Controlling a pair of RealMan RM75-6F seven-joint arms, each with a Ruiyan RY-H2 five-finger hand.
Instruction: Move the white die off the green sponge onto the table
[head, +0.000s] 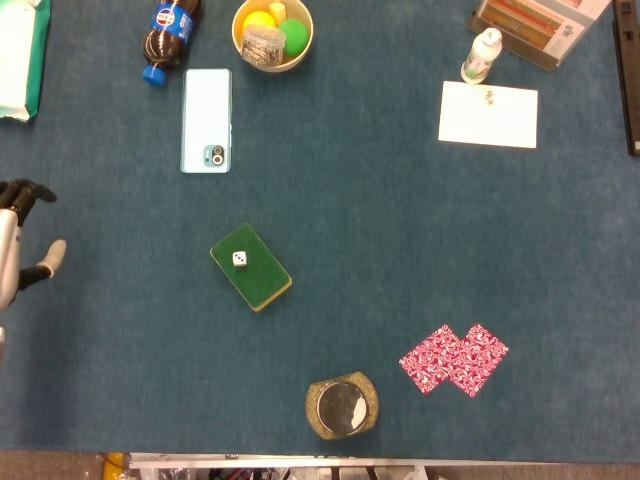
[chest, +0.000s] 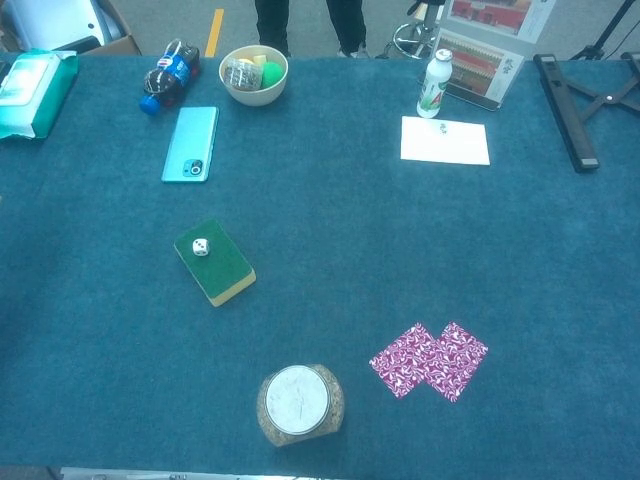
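Observation:
The white die lies on the upper left part of the green sponge, which rests on the blue table cloth left of centre. My left hand shows only at the far left edge of the head view, fingers spread and holding nothing, well to the left of the sponge. The chest view does not show it. My right hand appears in neither view.
A light blue phone, a cola bottle and a bowl of small items lie at the back left. A white card and small bottle are back right. A round jar and two patterned red playing cards lie near the front.

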